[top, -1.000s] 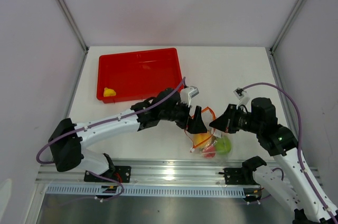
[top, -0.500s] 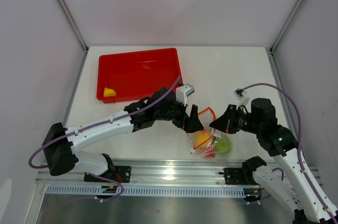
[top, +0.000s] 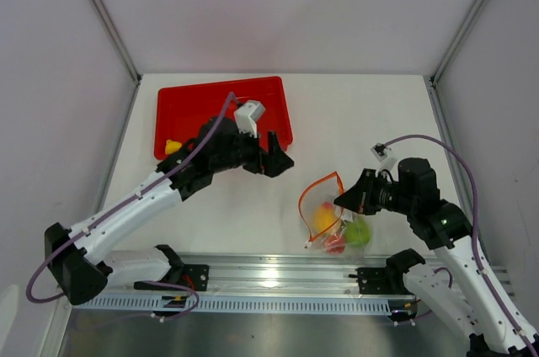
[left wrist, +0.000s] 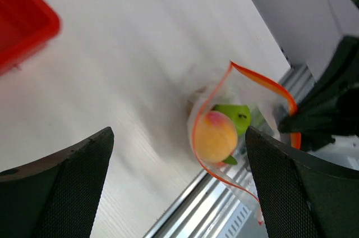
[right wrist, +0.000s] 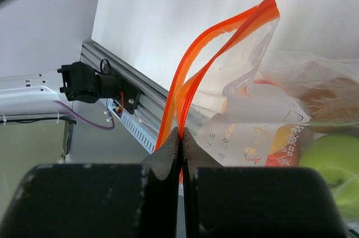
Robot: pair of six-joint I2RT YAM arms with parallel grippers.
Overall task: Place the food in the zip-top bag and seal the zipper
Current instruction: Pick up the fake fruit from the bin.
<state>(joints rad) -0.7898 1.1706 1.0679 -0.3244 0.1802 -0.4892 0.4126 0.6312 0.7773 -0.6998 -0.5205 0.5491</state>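
The zip-top bag (top: pixel 331 221) lies near the table's front edge with its mouth standing open. Inside it are the food pieces: an orange-yellow peach (top: pixel 322 216), a green apple (top: pixel 358 232) and a red fruit (top: pixel 334 244). My right gripper (top: pixel 341 199) is shut on the orange-red zipper (right wrist: pixel 185 100), pinching only one strip partway along. My left gripper (top: pixel 274 159) hangs open and empty near the red tray's corner, well left of the bag. In the left wrist view the peach (left wrist: pixel 216 136) and apple (left wrist: pixel 239 117) show through the open mouth. A yellow piece (top: pixel 173 146) lies in the tray.
The red tray (top: pixel 219 113) sits at the back left, its near right corner partly under my left arm. An aluminium rail (top: pixel 278 273) runs along the front edge just below the bag. White walls close in both sides.
My left gripper has pulled back up and to the left, away from the bag's mouth toward the tray. The right gripper and the bag have stayed in place.
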